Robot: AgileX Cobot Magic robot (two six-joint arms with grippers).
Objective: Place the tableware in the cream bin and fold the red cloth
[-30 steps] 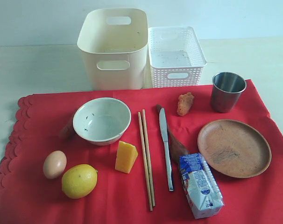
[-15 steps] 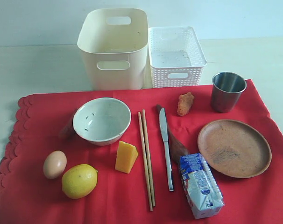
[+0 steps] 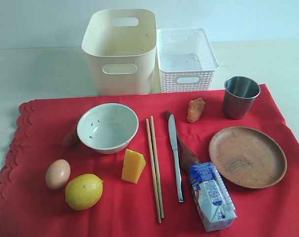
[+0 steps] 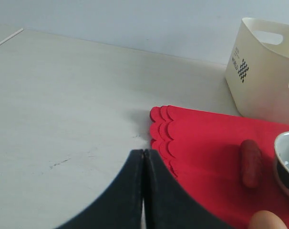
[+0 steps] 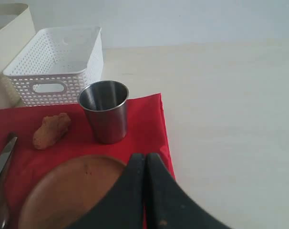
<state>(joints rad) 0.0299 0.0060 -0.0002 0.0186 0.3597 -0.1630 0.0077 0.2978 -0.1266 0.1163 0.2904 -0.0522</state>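
Both grippers are closed on nothing. Left gripper (image 4: 143, 155) hangs over bare table just off the scalloped edge of the red cloth (image 4: 206, 138). Right gripper (image 5: 145, 157) is over the rim of the wooden plate (image 5: 73, 191), at the cloth's opposite side. All the tableware is on the cloth and nothing is binned, so I read this as the first pick.

Near to far:
- Milk carton (image 3: 212, 196) sits against the wooden spoon (image 3: 188, 157). Leave it and don't nudge it.
- Chopsticks (image 3: 155, 168) lie flat, side by side. Open first, come straight down, pinch across both mid-length.
- Table knife (image 3: 175, 158) seems to lie over the spoon's handle, so take the knife first.
- Plate: rim grip.
- Bowl (image 3: 107, 127): one finger inside, one outside the wall.
- Steel cup (image 3: 241, 97), upright at the far right corner, is probably the easiest start for the right arm.
- Cream bin (image 3: 120, 74) stands beyond the cloth's far edge, just beside the white lattice basket (image 3: 186, 79). Release well inside the cream one.
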